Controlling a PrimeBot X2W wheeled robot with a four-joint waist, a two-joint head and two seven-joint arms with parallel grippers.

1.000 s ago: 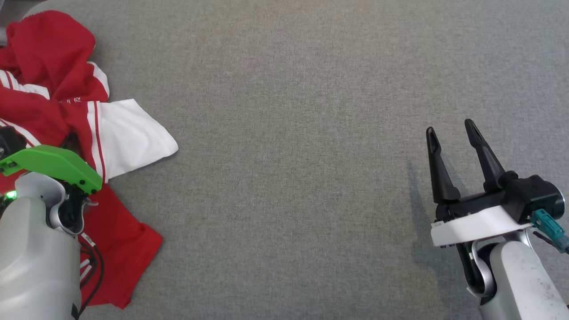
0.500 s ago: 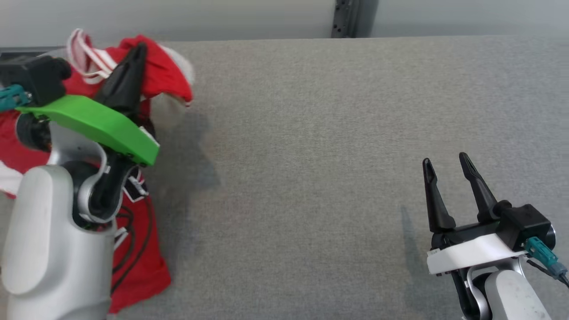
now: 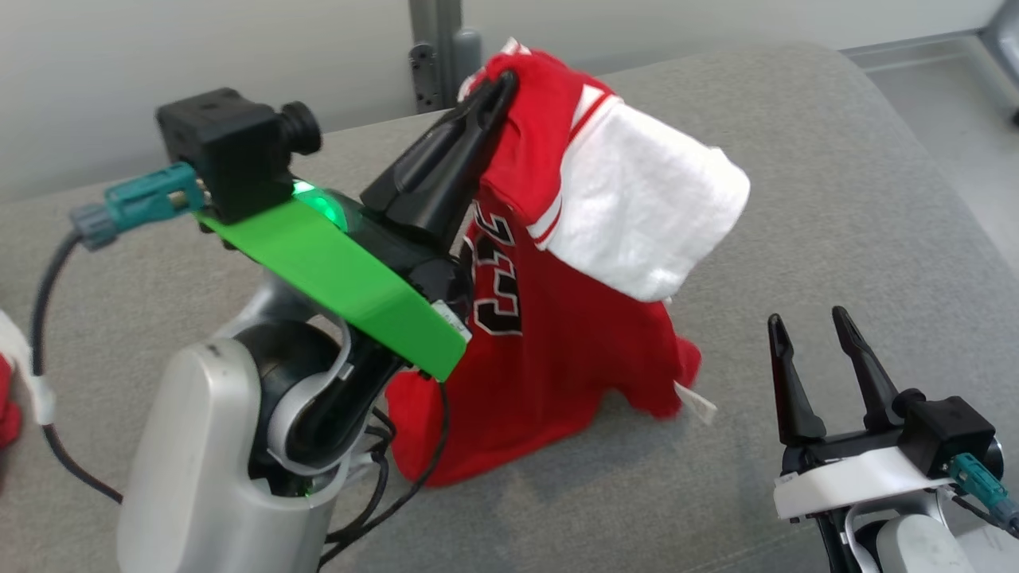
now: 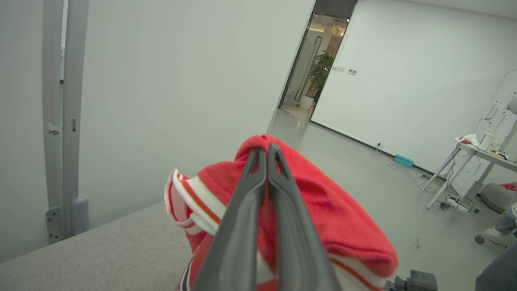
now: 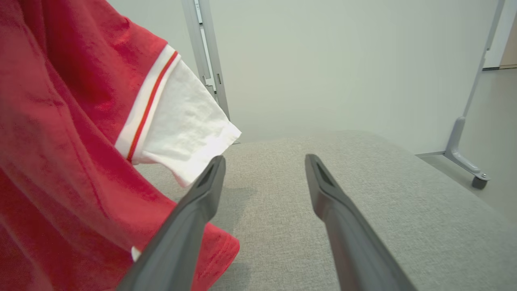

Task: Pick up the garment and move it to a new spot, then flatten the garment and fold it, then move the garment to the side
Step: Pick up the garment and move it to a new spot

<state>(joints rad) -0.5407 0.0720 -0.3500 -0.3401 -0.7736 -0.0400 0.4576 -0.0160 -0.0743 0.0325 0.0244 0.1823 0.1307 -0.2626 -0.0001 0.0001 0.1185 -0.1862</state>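
Note:
The garment (image 3: 557,318) is a red jersey with white sleeves, red-white trim and black lettering. It hangs from my left gripper (image 3: 501,83), raised high and shut on the fabric's top; its hem touches the grey surface (image 3: 836,199). In the left wrist view the shut fingertips (image 4: 264,155) pinch red cloth (image 4: 323,218). My right gripper (image 3: 808,326) stands open at the lower right, just right of the hanging jersey. The right wrist view shows the jersey (image 5: 60,141) to the left of the open right gripper (image 5: 262,161), its white sleeve (image 5: 181,125) near the left fingertip.
The grey padded surface stretches right and forward of the jersey. A pale wall and a grey metal post (image 3: 434,48) stand behind it. Another scrap of red-white cloth (image 3: 12,382) lies at the far left edge. Bare floor (image 3: 939,87) lies beyond the surface's right end.
My left gripper has lifted the jersey off the surface and carried it right toward the middle. The head camera has tilted up and turned. The right gripper stays open.

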